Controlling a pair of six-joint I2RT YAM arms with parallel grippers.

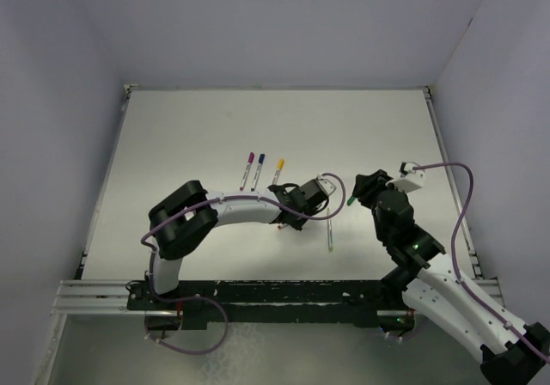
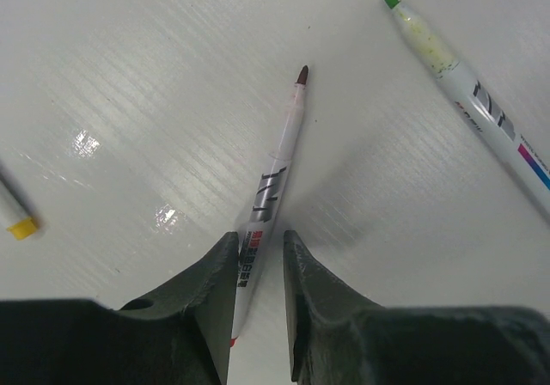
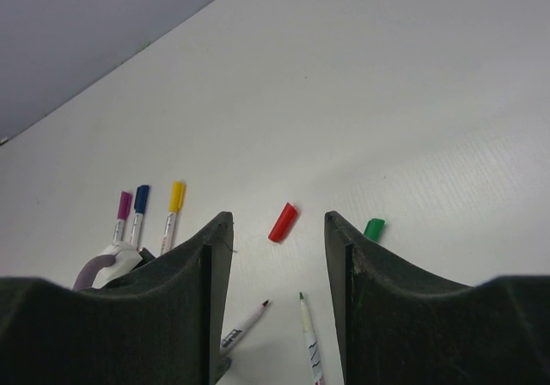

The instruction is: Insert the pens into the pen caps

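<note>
overhead view from behind; close wrist views share the red-tipped pen (image 2: 277,174).

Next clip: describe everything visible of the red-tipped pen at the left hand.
The red-tipped pen is a thin silvery-white stick, plastic by its look, with black and red print on the barrel, a narrower neck and a small dark-red tip, uncapped. It runs between the left hand's fingers, tip pointing away from the wrist, its rear end showing red below them. It sits against one finger with a gap at the other; whether it is clamped or off the table cannot be told.
</note>
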